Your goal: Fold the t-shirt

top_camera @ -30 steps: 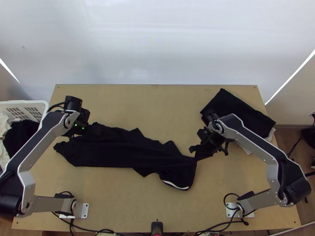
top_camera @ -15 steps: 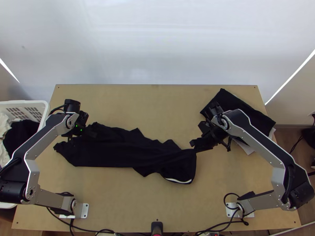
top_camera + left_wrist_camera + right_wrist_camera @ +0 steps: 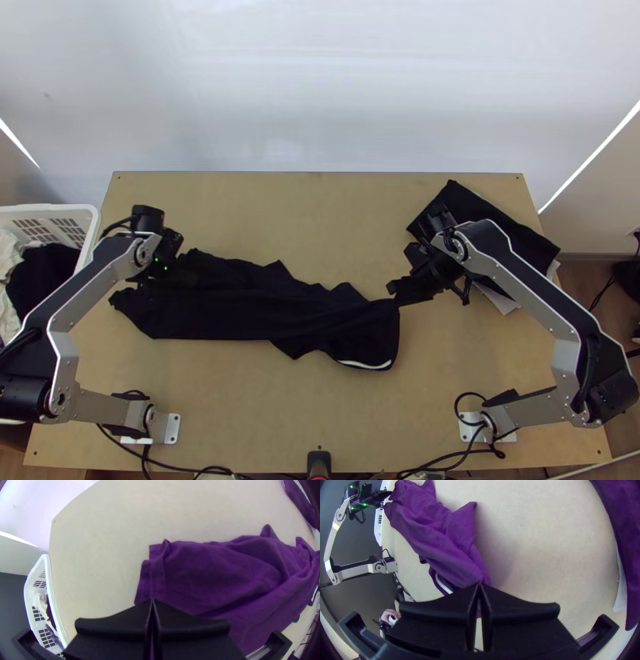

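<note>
Find the t-shirt (image 3: 240, 312) lying long and rumpled across the table (image 3: 264, 400), bunched into creases toward the right arm. Looks light, soft and limp, likely to sag and wrinkle rather than break, with little sign of slipperiness. See the left gripper (image 3: 152, 600) closed, with fingertips together on fabric near one end, and the right gripper (image 3: 480, 585) likewise closed, pinching a gathered point at the other, beside the white band (image 3: 364, 366). Seems best to take hold by matching edge corners, catching every layer in a shallow, firm pinch; avoid the gathered middle. Pull apart gently to flatten, without dragging loose layers askew.
</note>
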